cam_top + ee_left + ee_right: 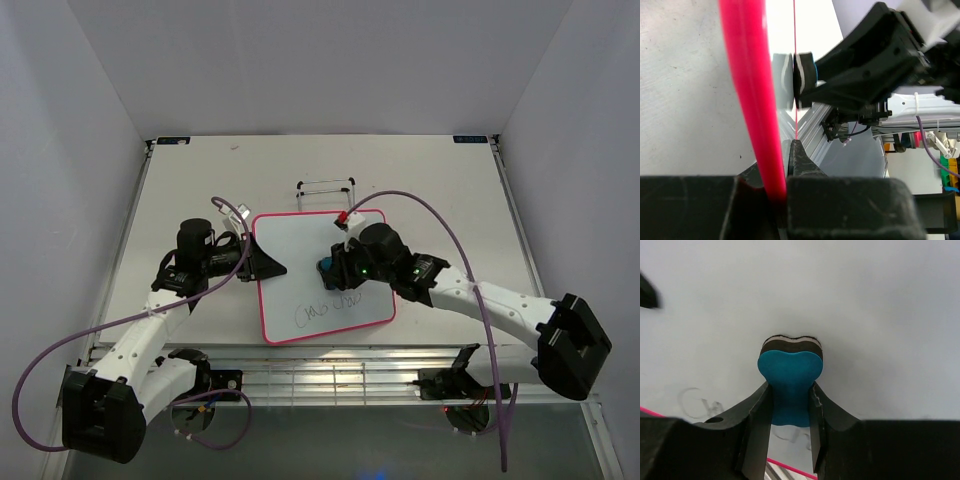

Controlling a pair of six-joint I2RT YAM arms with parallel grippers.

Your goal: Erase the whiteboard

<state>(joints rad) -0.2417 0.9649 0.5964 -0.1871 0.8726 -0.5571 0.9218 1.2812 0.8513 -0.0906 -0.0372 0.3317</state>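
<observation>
The whiteboard (300,262) is held up at a tilt mid-table, pink-red framed, with dark scribbles (326,311) near its front edge. My left gripper (268,266) is shut on the board's left frame edge, seen as a pink bar (752,100) between the jaws in the left wrist view. My right gripper (335,273) is shut on the blue bone-shaped eraser (789,382), pressing its felt end on the white face (855,305) just beyond the scribbles. The eraser also shows edge-on in the left wrist view (802,79). Faint scribbles (695,402) show left of the right jaws.
A thin black wire stand (326,192) sits on the table behind the board. The table's slotted metal front rail (330,375) runs by the arm bases. White walls enclose the table at left, right and back.
</observation>
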